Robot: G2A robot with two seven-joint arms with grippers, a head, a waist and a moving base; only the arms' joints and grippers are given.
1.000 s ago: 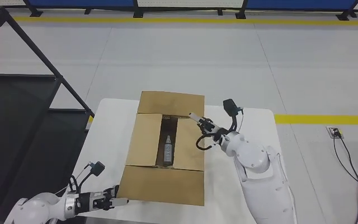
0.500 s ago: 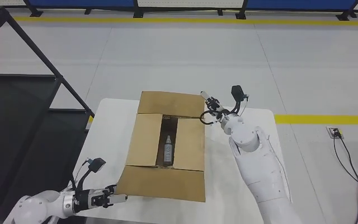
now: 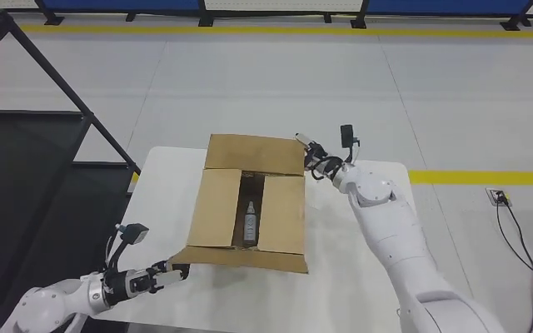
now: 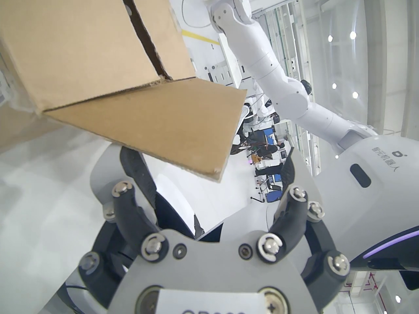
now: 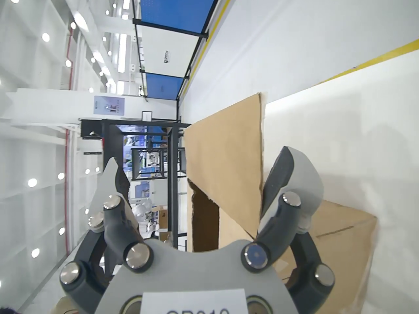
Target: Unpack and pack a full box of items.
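The cardboard box (image 3: 215,208) stands mid-table with its flaps spread; a small spray bottle (image 3: 250,223) lies in the gap between the side flaps. My left gripper (image 3: 178,269) is at the near flap's (image 3: 241,257) left corner, low at the table's front. In the left wrist view it (image 4: 212,178) is open, and the near flap's (image 4: 157,122) corner hangs just over the fingers. My right gripper (image 3: 302,141) is at the far flap's (image 3: 254,154) right corner. It (image 5: 199,171) is open, with the far flap (image 5: 226,151) standing between its fingers close to one pad (image 5: 278,171).
The white table (image 3: 358,275) has bare room to the box's right and a narrower strip to its left. A black metal frame (image 3: 50,158) stands off the table's left side. The floor beyond has yellow lines.
My right gripper moved from above the right side flap out to the far flap's right corner. The near flap tilted upward as my left gripper shifted under its corner.
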